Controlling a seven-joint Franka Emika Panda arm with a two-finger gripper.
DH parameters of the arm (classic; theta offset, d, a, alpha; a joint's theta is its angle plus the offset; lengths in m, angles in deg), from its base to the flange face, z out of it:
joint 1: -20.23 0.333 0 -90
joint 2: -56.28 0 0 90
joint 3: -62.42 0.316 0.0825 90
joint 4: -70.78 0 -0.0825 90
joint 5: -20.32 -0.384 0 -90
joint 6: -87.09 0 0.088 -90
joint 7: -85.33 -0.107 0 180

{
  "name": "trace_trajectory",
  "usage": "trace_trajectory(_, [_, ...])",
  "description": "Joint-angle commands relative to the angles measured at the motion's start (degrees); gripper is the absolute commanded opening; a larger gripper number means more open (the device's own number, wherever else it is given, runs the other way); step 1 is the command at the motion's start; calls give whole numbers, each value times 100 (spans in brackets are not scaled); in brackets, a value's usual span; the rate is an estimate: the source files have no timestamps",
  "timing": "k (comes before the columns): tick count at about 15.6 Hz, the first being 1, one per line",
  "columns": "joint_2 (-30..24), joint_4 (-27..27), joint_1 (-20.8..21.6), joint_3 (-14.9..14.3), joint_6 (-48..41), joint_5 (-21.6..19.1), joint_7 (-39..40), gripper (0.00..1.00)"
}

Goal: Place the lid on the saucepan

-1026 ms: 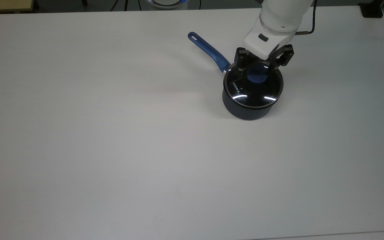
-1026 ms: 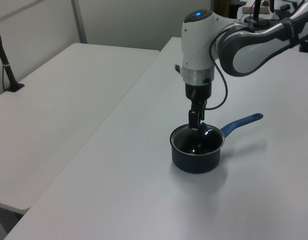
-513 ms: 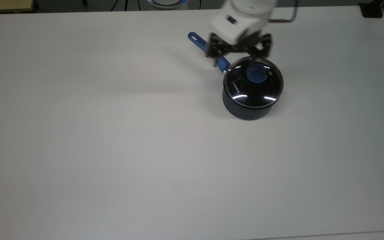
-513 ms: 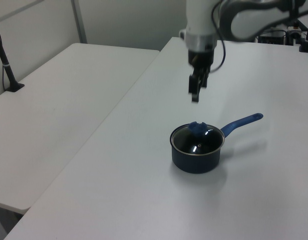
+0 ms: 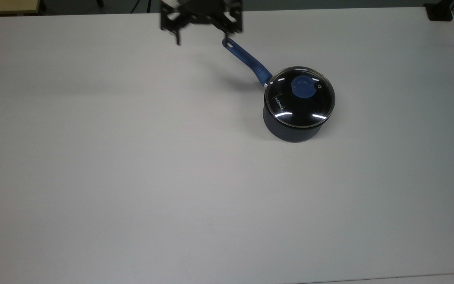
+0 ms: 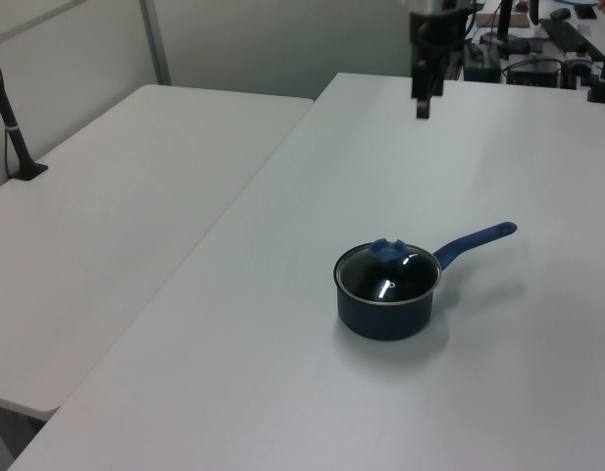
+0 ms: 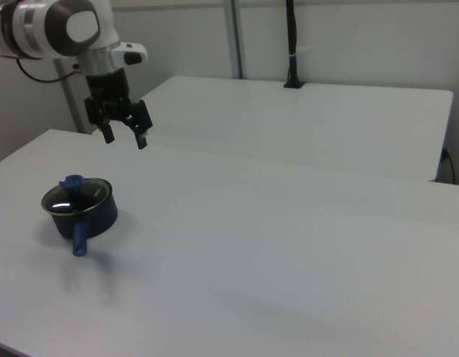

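the lid (image 5: 299, 96) sits flat on the saucepan (image 5: 290, 128), near the middle of the white table (image 5: 132, 177). a moment ago the gripper (image 5: 202, 24) was right over the knob. now it has gone up and far back, fingers open, holding nothing. job looks done.
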Motion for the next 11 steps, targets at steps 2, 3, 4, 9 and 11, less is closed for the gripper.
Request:
trace_trajectory(2, [-235, -156, -390, 74, -169, 43, 155, 100])
trace_trajectory(3, [-244, -165, -460, 74, -178, 43, 189, 100])
trace_trajectory(4, [-244, -165, -461, 65, -178, 43, 172, 100])
trace_trajectory(9, [-288, -138, -461, 30, -318, 52, 120, 100])
trace_trajectory(11, [-323, -138, -470, 30, -424, 52, 120, 100])
